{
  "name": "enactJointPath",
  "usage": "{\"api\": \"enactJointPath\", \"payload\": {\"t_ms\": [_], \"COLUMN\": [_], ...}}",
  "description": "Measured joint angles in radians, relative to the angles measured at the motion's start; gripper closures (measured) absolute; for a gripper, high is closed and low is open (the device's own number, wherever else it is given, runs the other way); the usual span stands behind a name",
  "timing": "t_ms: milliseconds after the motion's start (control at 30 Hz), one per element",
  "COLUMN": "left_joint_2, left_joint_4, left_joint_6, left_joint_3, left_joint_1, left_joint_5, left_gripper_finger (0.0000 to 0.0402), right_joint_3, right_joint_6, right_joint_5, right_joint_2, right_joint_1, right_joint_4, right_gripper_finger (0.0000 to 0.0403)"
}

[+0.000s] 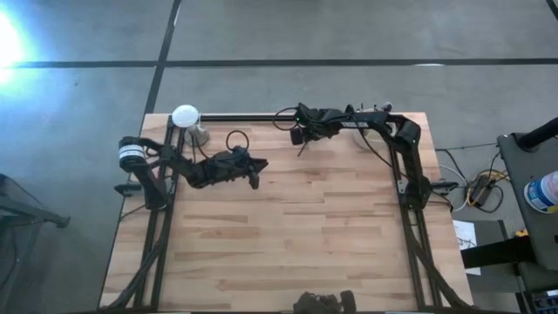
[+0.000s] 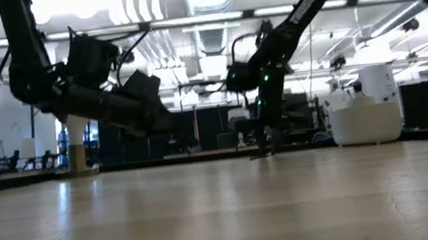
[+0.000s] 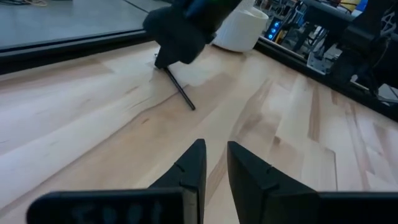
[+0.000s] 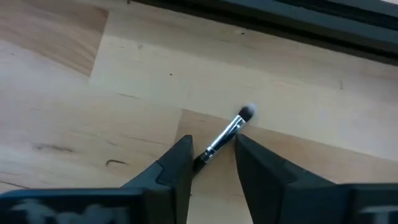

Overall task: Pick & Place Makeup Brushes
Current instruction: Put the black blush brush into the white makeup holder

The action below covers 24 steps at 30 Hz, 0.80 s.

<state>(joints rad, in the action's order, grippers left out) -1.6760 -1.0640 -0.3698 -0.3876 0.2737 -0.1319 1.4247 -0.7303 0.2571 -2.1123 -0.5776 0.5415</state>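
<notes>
One makeup brush [image 4: 227,134], with a thin dark handle, silvery ferrule and small pale tip, lies on the table between my right gripper's open fingers near the table's far edge. It also shows in the high view [image 1: 302,148] and the left wrist view [image 3: 179,87]. It lies flat on the wood beneath the right gripper [image 1: 301,137]. My left gripper [image 1: 254,180] hovers empty above the table left of centre, its fingers [image 3: 198,165] almost together. No other brushes are in view. My right gripper is part open around the brush's dark handle [image 4: 202,158], not gripping it; its two fingers come from above and slant down. The brush lies flat, its head pointing away from the fingers. In the left wrist view it is on the table.
A white cup-shaped holder [image 1: 186,116] stands at the far left corner and also shows in the low view [image 2: 366,119]. A dark rail [image 1: 261,117] runs along the far edge. A dark object [image 1: 323,303] sits at the near edge. Bare wood [image 1: 296,235] lies between.
</notes>
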Motion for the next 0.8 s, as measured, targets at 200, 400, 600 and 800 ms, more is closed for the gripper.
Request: {"api": "enactJointPath", "payload": {"t_ms": [200,400,600,800], "left_joint_2": [0.0,0.0,0.0,0.0], "left_joint_4": [-0.009,-0.014,-0.015,-0.015], "left_joint_6": [0.001,0.0,-0.003,-0.004], "left_joint_3": [0.003,0.003,0.003,0.003], "left_joint_1": [0.0,0.0,0.0,0.0], "left_joint_5": [0.0,0.0,0.0,0.0], "left_gripper_finger": [0.0344,0.0344,0.0344,0.0344], "right_joint_3": [0.007,0.008,0.008,-0.001], "right_joint_6": [0.095,0.252,0.221,0.162], "right_joint_5": [-0.021,-0.177,-0.168,-0.122], "right_joint_2": [0.017,0.032,0.034,0.064], "right_joint_1": [0.008,0.016,0.029,0.038], "right_joint_4": [0.001,0.011,0.107,0.124], "right_gripper_finger": [0.0311,0.0346,0.0364,0.0344]}}
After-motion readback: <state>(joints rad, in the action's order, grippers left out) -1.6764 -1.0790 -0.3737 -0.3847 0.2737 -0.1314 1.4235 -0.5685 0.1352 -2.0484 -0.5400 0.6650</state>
